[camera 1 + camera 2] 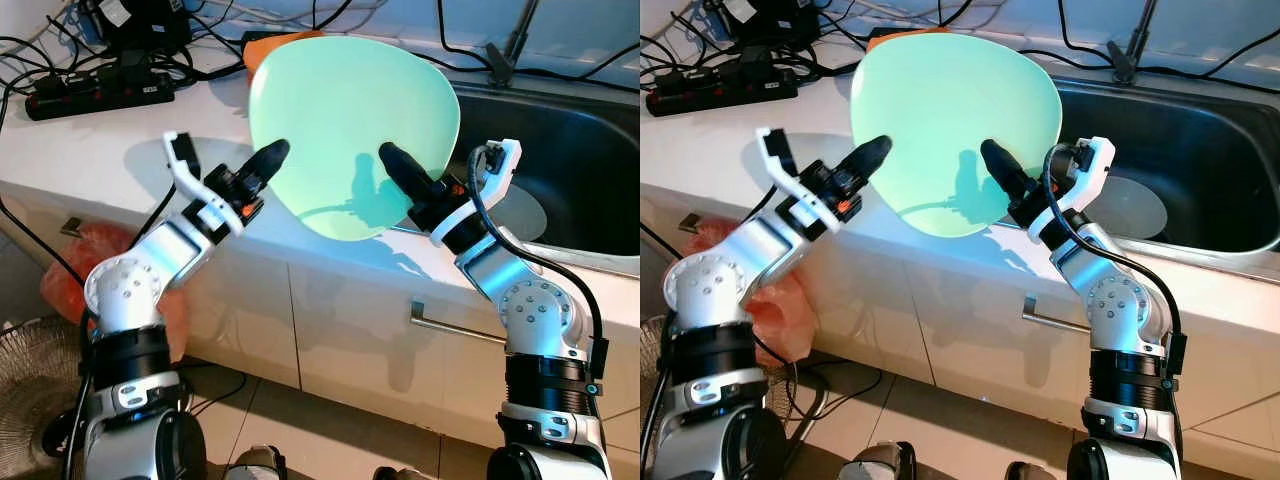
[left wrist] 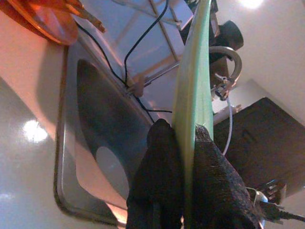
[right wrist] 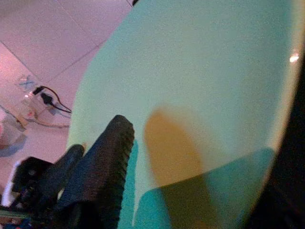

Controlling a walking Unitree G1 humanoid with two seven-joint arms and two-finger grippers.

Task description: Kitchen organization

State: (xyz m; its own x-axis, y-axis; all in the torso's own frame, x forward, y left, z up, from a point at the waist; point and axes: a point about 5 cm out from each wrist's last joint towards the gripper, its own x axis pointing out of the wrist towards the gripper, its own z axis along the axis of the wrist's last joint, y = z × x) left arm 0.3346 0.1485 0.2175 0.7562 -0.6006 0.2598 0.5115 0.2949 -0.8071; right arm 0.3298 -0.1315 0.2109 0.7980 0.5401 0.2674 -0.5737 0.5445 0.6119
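Observation:
A pale green plate (image 1: 350,120) is held upright above the counter's front edge, just left of the sink (image 1: 570,130). My left gripper (image 1: 272,158) is shut on the plate's left rim. In the left wrist view its fingers (image 2: 157,181) pinch the plate (image 2: 190,95) edge-on. My right gripper (image 1: 392,160) is at the plate's lower right, with one finger lying across the front face. In the right wrist view that finger (image 3: 100,171) stands at the lower left, in front of the plate's face (image 3: 205,81).
The white counter (image 1: 90,150) carries a black power strip (image 1: 100,95) with cables at the back left. An orange item (image 1: 262,45) peeks out behind the plate. A grey disc (image 1: 525,215) lies in the sink. Below are a cabinet handle (image 1: 450,325) and an orange bag (image 1: 70,275).

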